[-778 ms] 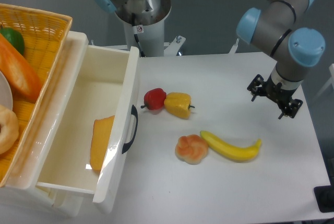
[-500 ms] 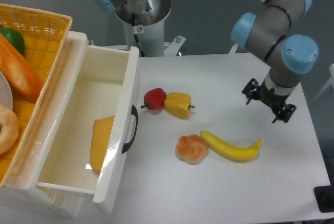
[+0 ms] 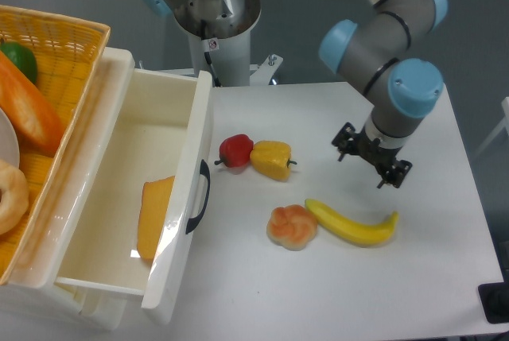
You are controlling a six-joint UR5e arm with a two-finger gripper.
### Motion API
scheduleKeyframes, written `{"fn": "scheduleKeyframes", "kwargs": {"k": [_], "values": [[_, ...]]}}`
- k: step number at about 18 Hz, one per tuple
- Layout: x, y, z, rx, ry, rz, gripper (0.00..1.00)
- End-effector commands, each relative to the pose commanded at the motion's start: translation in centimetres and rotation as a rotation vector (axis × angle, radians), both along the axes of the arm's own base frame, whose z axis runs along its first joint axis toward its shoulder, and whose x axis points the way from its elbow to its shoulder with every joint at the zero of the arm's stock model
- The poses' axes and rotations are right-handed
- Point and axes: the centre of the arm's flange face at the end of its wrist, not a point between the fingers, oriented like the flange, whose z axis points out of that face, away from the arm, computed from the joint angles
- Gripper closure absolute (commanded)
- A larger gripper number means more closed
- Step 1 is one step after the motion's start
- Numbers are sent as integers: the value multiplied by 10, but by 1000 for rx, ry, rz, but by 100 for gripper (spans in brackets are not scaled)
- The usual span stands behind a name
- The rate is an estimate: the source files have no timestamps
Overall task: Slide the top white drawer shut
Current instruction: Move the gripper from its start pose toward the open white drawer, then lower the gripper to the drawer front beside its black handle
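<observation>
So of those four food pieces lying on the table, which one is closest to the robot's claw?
The banana. It lies just below the gripper, its tip nearest. The yellow pepper, red pepper and round pastry all sit farther left, toward the drawer.

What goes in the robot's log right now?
drawer: open | gripper: open, empty, above table right of peppers | contact: none

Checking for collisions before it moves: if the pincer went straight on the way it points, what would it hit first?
The pincer points down, so probably bare table just above the banana; depth is unclear.
</observation>
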Motion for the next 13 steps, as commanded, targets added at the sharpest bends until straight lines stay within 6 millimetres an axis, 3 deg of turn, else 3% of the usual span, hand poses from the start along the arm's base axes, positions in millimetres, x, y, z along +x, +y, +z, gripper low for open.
{"fn": "scheduleKeyframes", "kwargs": {"k": [6,7,9,12,13], "values": [[22,40,34,81,-26,231,0],[24,46,50,100,-22,285,0],[31,60,71,154,-58,359,18],[45,82,66,175,-119,379,57],[53,90,62,166,-126,379,65]]}}
